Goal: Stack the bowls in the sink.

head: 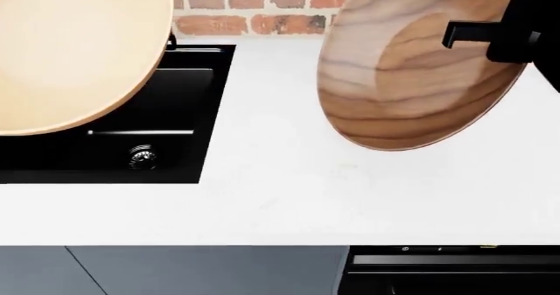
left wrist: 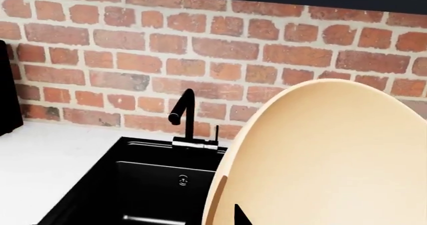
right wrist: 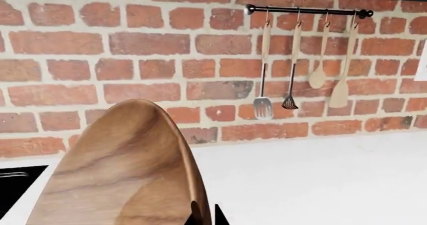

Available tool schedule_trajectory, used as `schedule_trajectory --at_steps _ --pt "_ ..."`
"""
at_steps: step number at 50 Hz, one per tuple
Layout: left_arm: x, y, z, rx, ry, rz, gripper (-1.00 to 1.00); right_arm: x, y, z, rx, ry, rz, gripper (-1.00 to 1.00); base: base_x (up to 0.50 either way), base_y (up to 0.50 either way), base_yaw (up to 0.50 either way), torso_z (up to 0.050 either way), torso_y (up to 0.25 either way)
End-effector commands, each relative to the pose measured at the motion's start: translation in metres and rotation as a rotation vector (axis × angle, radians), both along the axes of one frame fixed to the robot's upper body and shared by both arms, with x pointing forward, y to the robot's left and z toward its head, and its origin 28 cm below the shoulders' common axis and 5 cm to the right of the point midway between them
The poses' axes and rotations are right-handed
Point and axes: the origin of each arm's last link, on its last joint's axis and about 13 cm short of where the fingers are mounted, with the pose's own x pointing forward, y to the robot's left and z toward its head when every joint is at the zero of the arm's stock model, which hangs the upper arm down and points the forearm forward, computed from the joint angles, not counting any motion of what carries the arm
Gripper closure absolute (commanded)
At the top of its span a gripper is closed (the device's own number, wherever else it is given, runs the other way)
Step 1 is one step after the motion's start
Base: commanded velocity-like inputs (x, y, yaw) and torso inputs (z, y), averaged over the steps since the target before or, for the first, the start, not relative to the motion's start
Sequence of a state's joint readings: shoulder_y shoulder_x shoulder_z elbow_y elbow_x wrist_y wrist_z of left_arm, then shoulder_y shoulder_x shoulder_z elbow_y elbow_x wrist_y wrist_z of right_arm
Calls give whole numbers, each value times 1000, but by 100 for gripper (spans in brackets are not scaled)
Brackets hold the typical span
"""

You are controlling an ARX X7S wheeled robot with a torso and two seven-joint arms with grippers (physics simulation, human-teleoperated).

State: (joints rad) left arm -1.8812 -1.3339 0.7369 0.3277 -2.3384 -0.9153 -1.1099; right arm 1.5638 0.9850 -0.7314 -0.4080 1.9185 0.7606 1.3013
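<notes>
Bowls (head: 61, 52) (head: 411, 78) held aloft, tilted on edge

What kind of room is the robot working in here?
Most likely a home kitchen. A black sink with a tall faucet is set into a white counter, and cooking utensils hang from a rail on the brick wall.
</notes>
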Motion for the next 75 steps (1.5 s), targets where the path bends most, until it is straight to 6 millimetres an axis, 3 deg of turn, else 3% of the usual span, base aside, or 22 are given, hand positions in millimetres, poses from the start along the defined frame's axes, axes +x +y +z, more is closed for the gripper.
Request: schedule_trajectory --at_steps 1,56,63,75 --pt "-2 0 3 -3 -20 8 100 -1 -2 -4 -30 -15 -16 100 0 500 0 0 0" --pt "-3 2 3 10 -19 23 100 -4 -7 -4 17 -35 -31 100 0 462 0 0 0" --pt "2 0 2 13 -20 47 100 -8 -10 2 14 -36 -70 100 0 0 0 0 0" --pt "13 2 0 -6 -40 142 100 -31 -23 30 14 -96 -174 100 0 0 0 0 1"
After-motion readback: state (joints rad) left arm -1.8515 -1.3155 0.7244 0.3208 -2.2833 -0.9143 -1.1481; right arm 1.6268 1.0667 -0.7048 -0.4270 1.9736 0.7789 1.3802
